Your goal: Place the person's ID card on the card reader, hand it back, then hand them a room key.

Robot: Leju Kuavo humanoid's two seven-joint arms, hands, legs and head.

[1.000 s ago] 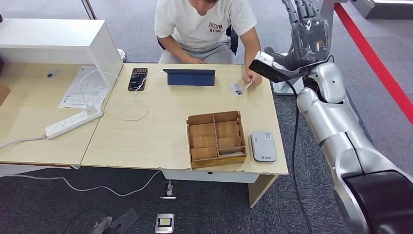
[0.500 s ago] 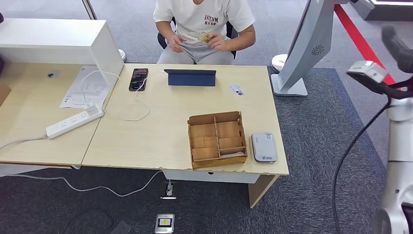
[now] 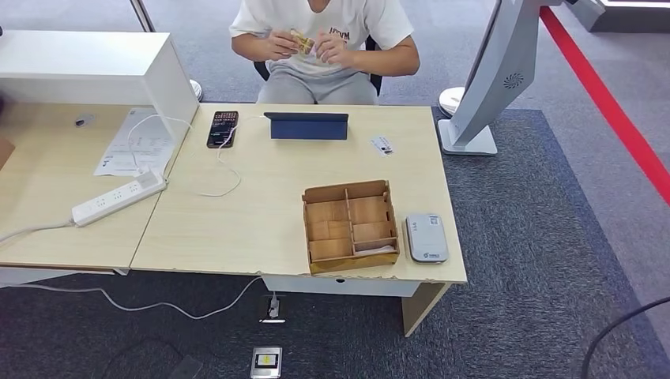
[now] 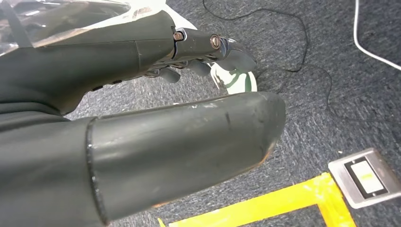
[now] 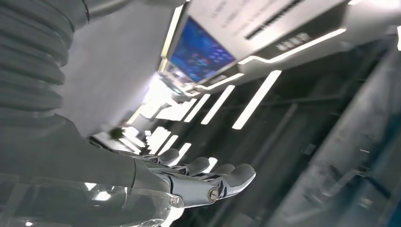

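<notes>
Wooden box is serving as my marker on the table. My right arm, which was reaching beyond the box toward the person a second ago, is no longer crossing the head view. The right hand is now pointing up at ceiling lights, fingers stretched out and carrying nothing. The left hand is hanging over carpet, fingers apart, also empty.

A small white card is lying flat beyond the box, on its right, just past the tablet. It is staying where it was. The reader is sitting bare just right of the box. The person is fiddling with something yellowish at chest height, and I cannot tell what.

I'm judging a handover as just finished or aborted.

Shirt lettering and reader logo are too small for reading.
</notes>
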